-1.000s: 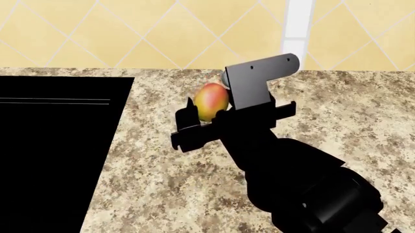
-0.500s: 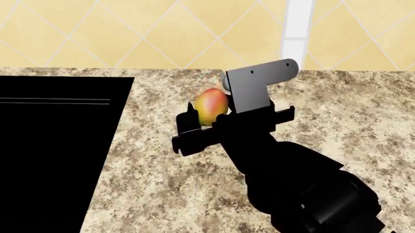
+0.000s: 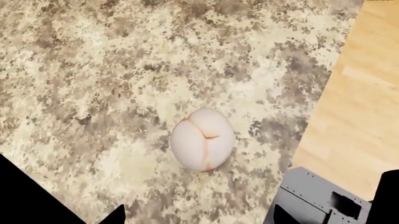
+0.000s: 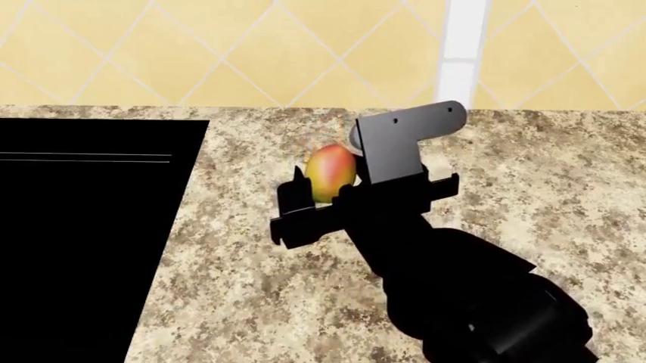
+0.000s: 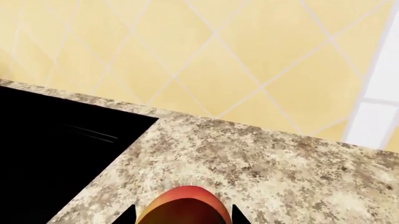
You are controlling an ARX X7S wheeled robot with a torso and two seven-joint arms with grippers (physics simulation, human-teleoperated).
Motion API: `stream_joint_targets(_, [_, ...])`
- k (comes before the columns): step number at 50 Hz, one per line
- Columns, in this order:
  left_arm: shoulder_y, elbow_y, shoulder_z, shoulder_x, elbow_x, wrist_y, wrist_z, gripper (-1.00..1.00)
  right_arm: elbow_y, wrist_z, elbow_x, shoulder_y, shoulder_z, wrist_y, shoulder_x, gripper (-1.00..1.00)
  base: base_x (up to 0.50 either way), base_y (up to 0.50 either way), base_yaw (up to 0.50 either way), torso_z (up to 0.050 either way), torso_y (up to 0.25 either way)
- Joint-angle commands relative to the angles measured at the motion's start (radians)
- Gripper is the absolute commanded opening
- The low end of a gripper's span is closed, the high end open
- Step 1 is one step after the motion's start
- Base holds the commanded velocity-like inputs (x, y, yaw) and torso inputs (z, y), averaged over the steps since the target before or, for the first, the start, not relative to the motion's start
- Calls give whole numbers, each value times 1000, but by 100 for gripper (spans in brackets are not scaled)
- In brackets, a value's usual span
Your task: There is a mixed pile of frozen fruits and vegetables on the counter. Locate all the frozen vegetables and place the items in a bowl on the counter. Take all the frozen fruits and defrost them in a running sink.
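A red-and-yellow mango (image 4: 330, 172) sits between the black fingers of my right gripper (image 4: 325, 185), just above the speckled counter (image 4: 253, 287). The right wrist view shows the mango (image 5: 184, 207) filling the gap, with a fingertip (image 5: 128, 215) against each side. A pale round item with a faint reddish crease (image 3: 203, 138) lies alone on the counter in the left wrist view. My left gripper (image 3: 199, 217) hangs open above it and does not touch it. A black recess (image 4: 81, 227) at the left looks like the sink. The bowl is out of view.
A yellow tiled wall (image 4: 253, 53) with a white strip (image 4: 462, 45) backs the counter. In the left wrist view the counter's edge (image 3: 324, 107) drops to a wooden floor (image 3: 367, 116), and a grey robot part (image 3: 318, 200) sits at the corner.
My right gripper has sunk a little toward the counter with the mango still in it, drifting slightly right.
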Motion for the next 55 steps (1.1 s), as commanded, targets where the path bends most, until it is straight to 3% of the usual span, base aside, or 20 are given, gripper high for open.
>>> stream_joint_targets(1, [35, -5, -10, 15, 62, -3, 25, 100, -9, -5, -24, -2, 5, 3, 0, -100, 0, 0, 0, 0, 0])
stream_joint_targets(9, [69, -51, -77, 53, 216, -11, 105, 100, 2, -14, -29, -13, 1, -3, -4, -100, 0, 0, 0, 0, 0])
stream_joint_targets(28, [155, -119, -73, 202, 411, -41, 267, 100, 4, -20, -28, -18, -3, 5, -6, -100, 0, 0, 0, 1, 1])
stream_joint_targets(55, [247, -162, -30, 258, 566, -61, 368, 100, -38, -18, -24, -52, -3, -3, 20, -100, 0, 0, 0, 0, 0])
